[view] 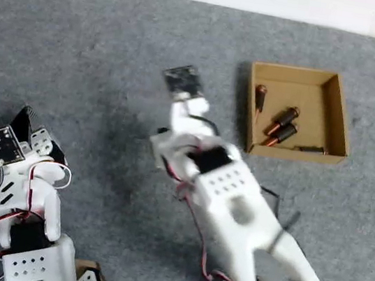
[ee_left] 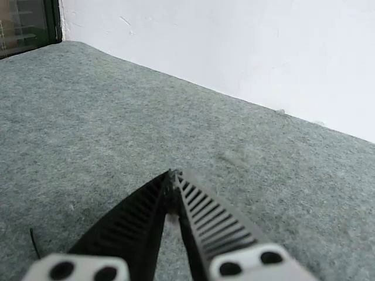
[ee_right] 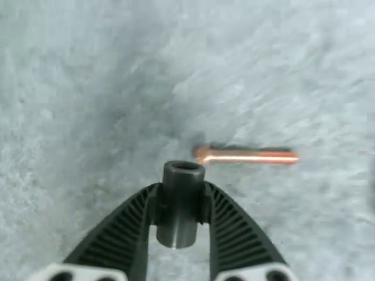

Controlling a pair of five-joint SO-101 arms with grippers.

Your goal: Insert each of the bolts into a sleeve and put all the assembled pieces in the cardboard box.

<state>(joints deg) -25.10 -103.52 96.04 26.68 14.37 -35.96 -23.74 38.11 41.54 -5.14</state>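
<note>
My right gripper [ee_right: 181, 193] is shut on a dark cylindrical sleeve [ee_right: 180, 205], held upright with its open end up. Just beyond it a copper bolt [ee_right: 246, 156] lies flat on the grey carpet, apart from the sleeve. In the high view the right arm [view: 235, 197] stretches across the middle of the table, left of the cardboard box [view: 341, 114]. Inside the box lie two bolt-and-sleeve pieces [view: 282, 118], a copper bolt [view: 260, 95] and a dark piece [view: 309, 149]. My left gripper [ee_left: 174, 175] is shut on nothing and sits at the lower left [view: 27, 118].
Grey carpet [view: 102, 50] covers the table, with open room at the far left and centre. A white wall [ee_left: 234, 41] borders the carpet's far edge. Red and black cables [view: 193, 219] run along the right arm.
</note>
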